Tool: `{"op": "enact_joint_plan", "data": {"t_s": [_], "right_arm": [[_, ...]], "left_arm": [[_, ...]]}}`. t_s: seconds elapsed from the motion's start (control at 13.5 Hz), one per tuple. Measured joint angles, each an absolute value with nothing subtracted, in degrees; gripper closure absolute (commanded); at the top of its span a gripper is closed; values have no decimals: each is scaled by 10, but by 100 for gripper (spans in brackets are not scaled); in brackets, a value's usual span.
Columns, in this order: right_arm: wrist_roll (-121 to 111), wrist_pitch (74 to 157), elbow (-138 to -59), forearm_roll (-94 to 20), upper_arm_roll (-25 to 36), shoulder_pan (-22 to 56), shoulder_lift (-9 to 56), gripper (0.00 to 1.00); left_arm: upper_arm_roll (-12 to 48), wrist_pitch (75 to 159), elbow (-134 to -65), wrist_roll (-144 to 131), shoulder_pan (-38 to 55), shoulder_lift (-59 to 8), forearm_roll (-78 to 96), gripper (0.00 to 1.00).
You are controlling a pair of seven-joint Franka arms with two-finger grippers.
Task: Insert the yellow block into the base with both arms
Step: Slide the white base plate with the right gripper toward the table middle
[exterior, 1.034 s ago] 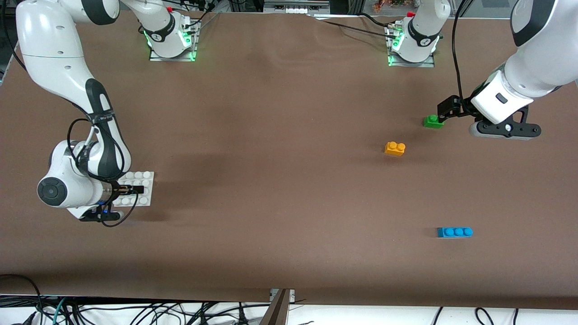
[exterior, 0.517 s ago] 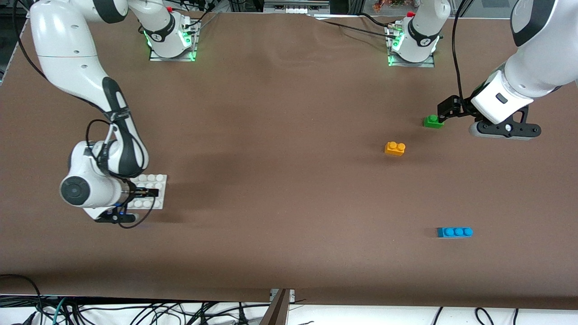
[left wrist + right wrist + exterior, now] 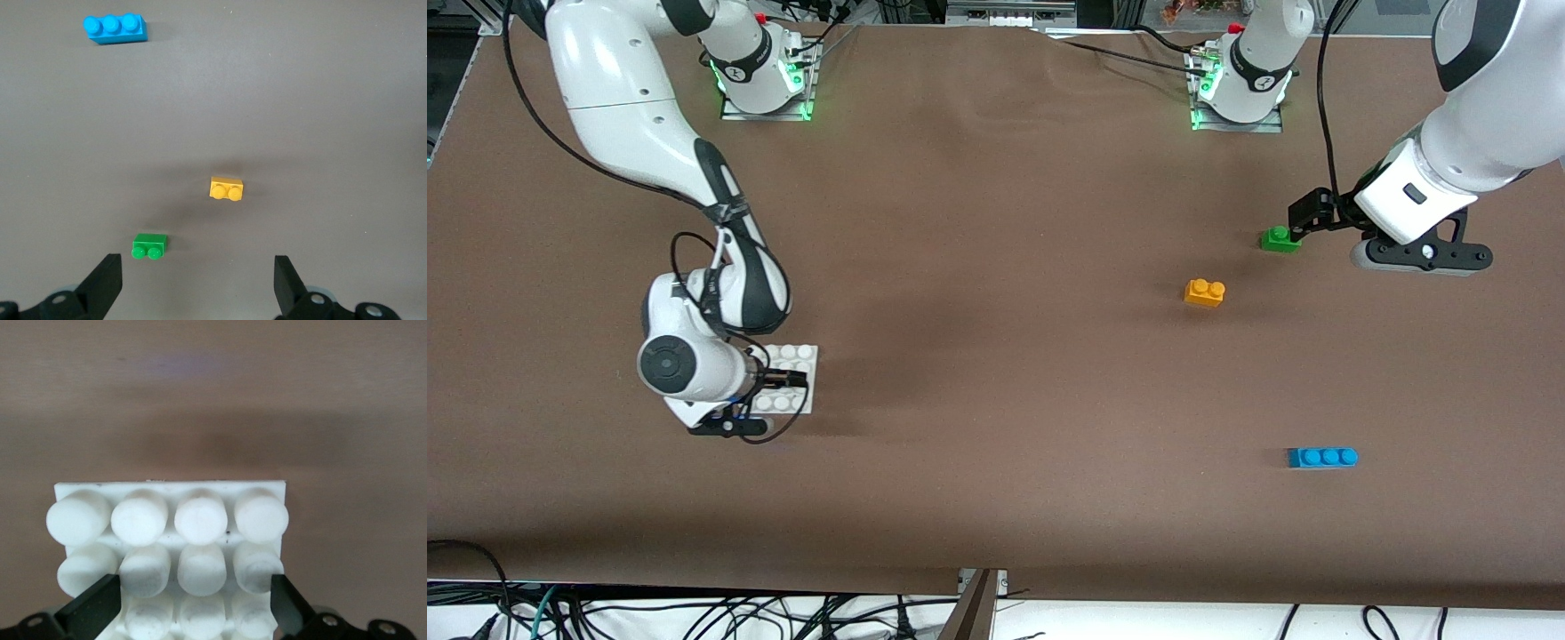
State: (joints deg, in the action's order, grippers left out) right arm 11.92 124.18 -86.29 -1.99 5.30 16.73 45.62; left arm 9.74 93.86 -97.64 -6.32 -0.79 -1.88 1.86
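Base (image 3: pixel 171 520) between right gripper (image 3: pixel 193 603) fingers.

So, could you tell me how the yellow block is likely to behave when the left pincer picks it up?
The yellow block looks like hard moulded plastic, so probably stiff and light. Its flat sides should suit the open left pincer, though smooth plastic may slip. It lies flat, studs up, so it is unlikely to roll; an off-centre touch might make it slide or turn on the table.

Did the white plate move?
Yes. The right gripper, open around the white plate, has carried it along the table toward the yellow block, which stayed put.
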Motion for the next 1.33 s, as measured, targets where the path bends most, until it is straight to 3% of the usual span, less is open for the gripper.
{"op": "enact_joint_plan", "data": {"t_s": [0.66, 1.33], "right_arm": [[274, 1295, -863, -20, 49, 289, 463, 0], [408, 1355, -841, -25, -5, 357, 482, 0]], "left_arm": [[97, 939, -976, -63, -8, -19, 19, 0], [97, 939, -976, -63, -8, -19, 19, 0]]}}
